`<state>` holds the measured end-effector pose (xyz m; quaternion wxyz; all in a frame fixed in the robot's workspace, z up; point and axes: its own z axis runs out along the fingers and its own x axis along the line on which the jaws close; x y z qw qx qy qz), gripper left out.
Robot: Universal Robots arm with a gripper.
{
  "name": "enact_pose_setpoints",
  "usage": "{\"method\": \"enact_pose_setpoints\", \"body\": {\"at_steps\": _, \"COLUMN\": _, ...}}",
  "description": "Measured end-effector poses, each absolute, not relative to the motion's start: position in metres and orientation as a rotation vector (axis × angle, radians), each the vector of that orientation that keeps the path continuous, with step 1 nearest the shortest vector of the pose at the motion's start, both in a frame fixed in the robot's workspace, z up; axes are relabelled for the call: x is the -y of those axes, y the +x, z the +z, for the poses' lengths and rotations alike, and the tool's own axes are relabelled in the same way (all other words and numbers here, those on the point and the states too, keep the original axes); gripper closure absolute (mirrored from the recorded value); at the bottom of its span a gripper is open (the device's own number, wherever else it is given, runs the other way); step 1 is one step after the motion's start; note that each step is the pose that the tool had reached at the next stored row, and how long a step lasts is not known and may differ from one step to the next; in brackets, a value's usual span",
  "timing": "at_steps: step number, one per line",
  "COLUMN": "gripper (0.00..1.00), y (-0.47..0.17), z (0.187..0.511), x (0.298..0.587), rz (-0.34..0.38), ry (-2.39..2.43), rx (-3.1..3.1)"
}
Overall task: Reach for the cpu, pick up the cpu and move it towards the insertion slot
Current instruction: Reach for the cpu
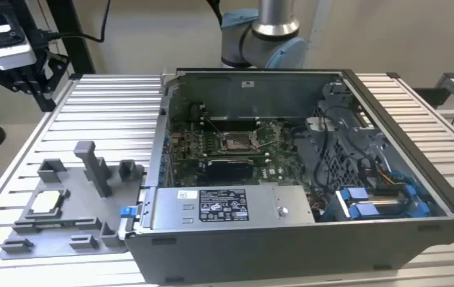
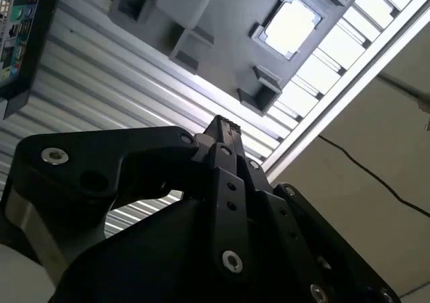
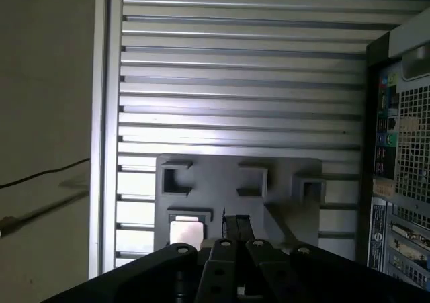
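Observation:
The cpu (image 1: 45, 202) is a small silvery square lying flat in a pocket of the grey plastic tray (image 1: 67, 242) on the exterior view's left. It also shows in both wrist views: cpu (image 2: 290, 26), cpu (image 3: 185, 231). My gripper (image 1: 33, 84) hangs high above the table's far left corner, well away from the tray. Its black fingers are pressed together with nothing between them, gripper (image 2: 222, 125) and gripper (image 3: 235, 222). The insertion slot (image 1: 237, 140), a shiny metal frame with a dark centre, sits on the green board inside the open computer case.
The open computer case (image 1: 291, 239) stands right of the tray on a ribbed aluminium table (image 1: 107, 113). An upright grey post (image 1: 95, 170) and several blocks rise from the tray beside the cpu. The case's rear panel (image 3: 403, 148) borders the tray.

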<state>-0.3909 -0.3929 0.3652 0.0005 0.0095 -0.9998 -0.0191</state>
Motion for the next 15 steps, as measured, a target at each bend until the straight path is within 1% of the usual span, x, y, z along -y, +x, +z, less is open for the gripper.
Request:
{"method": "enact_pose_setpoints", "body": {"at_steps": 7, "gripper": 1.0, "y": -0.418, "z": 0.364, "x": 0.4, "rz": -0.06, "ry": 0.03, "rx": 3.14}}
{"method": "enact_pose_setpoints", "body": {"at_steps": 15, "gripper": 1.0, "y": -0.425, "z": 0.361, "x": 0.433, "rz": -0.06, "ry": 0.03, "rx": 3.14}}
